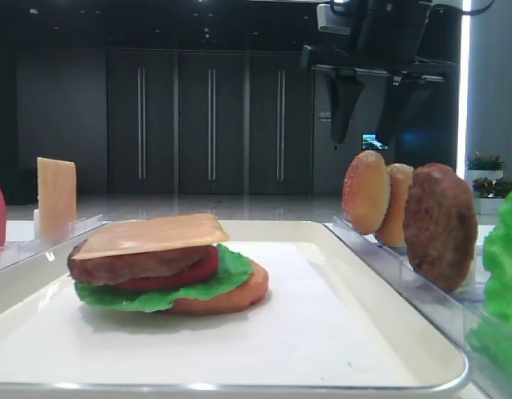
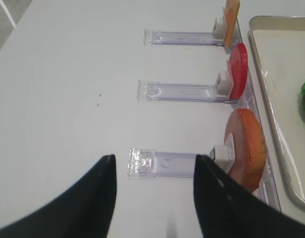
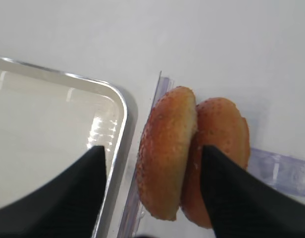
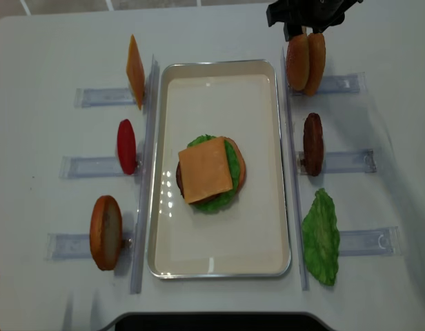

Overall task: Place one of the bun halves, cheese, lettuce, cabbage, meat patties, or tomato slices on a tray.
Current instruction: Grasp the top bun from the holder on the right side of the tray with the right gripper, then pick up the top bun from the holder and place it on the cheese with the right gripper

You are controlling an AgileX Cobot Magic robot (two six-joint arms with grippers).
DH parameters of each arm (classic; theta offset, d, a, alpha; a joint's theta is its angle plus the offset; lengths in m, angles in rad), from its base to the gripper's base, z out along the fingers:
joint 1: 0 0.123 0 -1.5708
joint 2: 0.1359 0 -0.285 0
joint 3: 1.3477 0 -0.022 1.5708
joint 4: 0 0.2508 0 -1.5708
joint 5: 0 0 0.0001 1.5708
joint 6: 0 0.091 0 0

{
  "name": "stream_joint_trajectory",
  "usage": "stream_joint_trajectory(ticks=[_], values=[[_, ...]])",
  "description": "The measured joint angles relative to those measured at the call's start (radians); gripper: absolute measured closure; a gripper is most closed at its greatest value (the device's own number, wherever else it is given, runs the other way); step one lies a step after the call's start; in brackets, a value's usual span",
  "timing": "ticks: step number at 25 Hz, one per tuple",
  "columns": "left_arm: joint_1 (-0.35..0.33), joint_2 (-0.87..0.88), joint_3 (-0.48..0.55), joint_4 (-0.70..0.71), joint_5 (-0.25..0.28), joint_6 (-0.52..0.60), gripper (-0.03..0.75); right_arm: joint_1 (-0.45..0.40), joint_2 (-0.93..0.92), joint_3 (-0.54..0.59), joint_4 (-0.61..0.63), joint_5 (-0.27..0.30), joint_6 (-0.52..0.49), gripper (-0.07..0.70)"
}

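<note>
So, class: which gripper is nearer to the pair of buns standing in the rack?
Right. The right gripper hangs directly over the two buns, one finger on either side of the nearer bun. The left gripper is across the tray, by the single bun.

Behind my table (image 4: 54,41), which was plain white and smooth, the room lay dark. A wall of tall dark cabinet doors (image 1: 210,120) ran across the back, each with a long upright metal handle (image 1: 140,123) that caught a little light. The floor (image 1: 198,206) before them was pale and glossy. At the far right a bright strip of light (image 1: 465,83) stood from top to bottom, and beside it some green plants in white pots (image 1: 485,170). A small lit screen (image 1: 373,141) glowed on the dark wall.
</note>
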Motion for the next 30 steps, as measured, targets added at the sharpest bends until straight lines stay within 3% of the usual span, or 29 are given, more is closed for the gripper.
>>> stream_joint_trajectory(ticks=[11,13,15,17,30], values=[[-0.001,0.0,0.0,0.0,0.0,0.0,0.326,0.0,0.076,-0.002,-0.007,-0.024,-0.014,0.233],[-0.001,0.0,0.0,0.0,0.0,0.0,0.326,0.001,0.084,-0.003,-0.007,-0.02,-0.014,0.283],[-0.001,0.0,0.0,0.0,0.0,0.0,0.326,0.001,0.085,-0.003,-0.007,-0.013,-0.014,0.427],[-0.001,0.0,0.0,0.0,0.0,0.0,0.326,0.006,0.085,-0.005,-0.007,-0.003,-0.012,0.433],[-0.001,0.0,0.0,0.0,0.0,0.0,0.326,0.013,0.01,-0.179,-0.007,0.214,0.005,0.433]])
